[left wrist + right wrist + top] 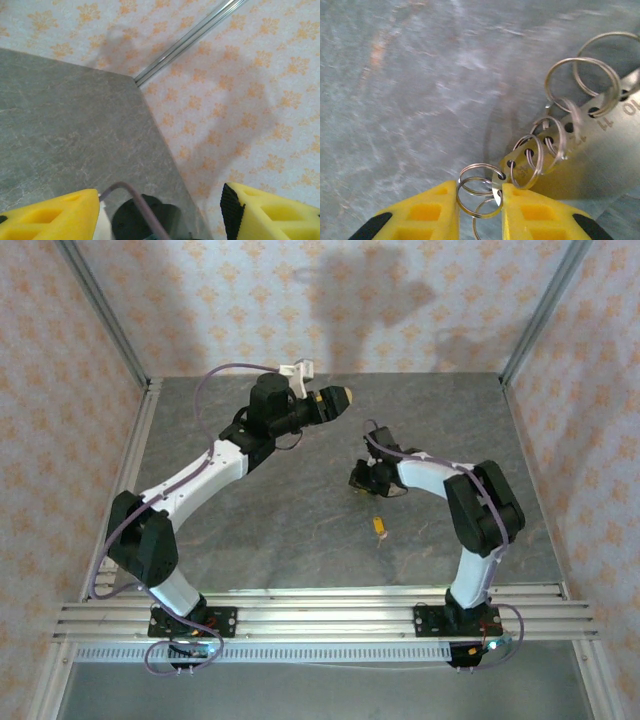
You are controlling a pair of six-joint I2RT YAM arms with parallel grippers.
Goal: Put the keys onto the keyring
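Ring-grabbing step, going by the right wrist view. Got the right hand (480,189) low over the desk (395,100), set narrow around the smallest end ring (478,178) of the keyring (555,145), really a bunch of split rings, small to large, strung through a numbered metal strip (615,117). Touching both yellow fingers (432,212) or a hair off, can't tell. Can't call it a firm pinch either, and a bit blurry besides.

For doing it well:
- Go slow on the squeeze.
- Catch the ring wire square across both pads rather than clipping the strip's corner.
- Lift just a little to check for slipping.
- Avoid dragging, else expect the whole bunch to skate on that smooth stone-look top.
- Probably worth leaving a good arc of ring poking out for threading.

Left hand (160,200): spread wide, holding nothing, up in the air and aimed at the back corner and the patterned wall (225,100).

Found the key (379,526) in the top view: orange-yellow, lying loose on the desk on the near side of the right hand, close but apart, not yet on any ring. No making out ring detail from up there, just a dark clump at the wrist. Flip to the right wrist view for holes, numbers and ring sizes, and back to the top view for the spacing between both arms and the key's spot.
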